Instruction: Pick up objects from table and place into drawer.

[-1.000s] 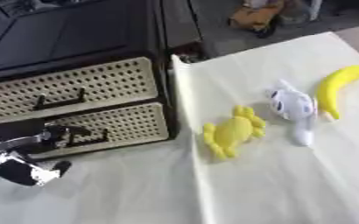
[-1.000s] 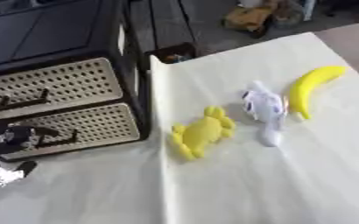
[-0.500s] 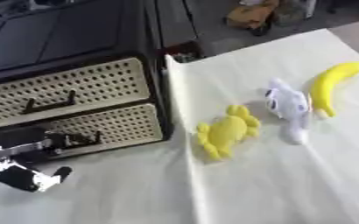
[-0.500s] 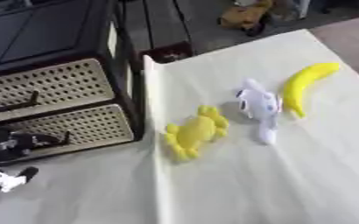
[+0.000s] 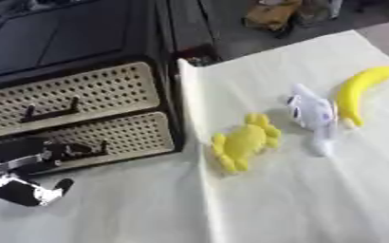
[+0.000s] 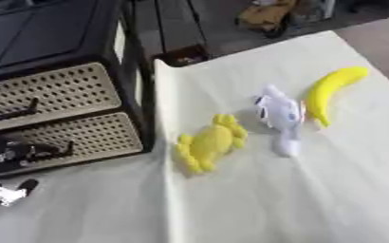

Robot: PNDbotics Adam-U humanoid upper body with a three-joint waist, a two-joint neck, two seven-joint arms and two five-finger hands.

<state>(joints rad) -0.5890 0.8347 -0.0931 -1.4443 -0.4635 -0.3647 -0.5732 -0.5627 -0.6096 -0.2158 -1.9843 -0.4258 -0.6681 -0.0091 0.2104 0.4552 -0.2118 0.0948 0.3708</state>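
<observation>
At eight o'clock the left hand (image 5: 28, 163) has its fingers curled below the lower drawer (image 5: 106, 137) handle, drawer shut. The yellow crab toy (image 5: 246, 141), white shark toy (image 5: 312, 115) and banana (image 5: 360, 92) wait on the cloth toward three o'clock. If the fingers slip off the handle, the pull likely fails.

drawers: 2 (image 5: 73, 97) | yellow crab toy: 1 (image 5: 246, 141) | white toy: 1 (image 5: 312, 114) | banana: 1 (image 5: 360, 90)

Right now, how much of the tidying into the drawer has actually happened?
Nothing is stowed yet. The left hand is below the lower drawer handle, fingers curled. The yellow crab toy, white toy and banana lie on the table.
</observation>
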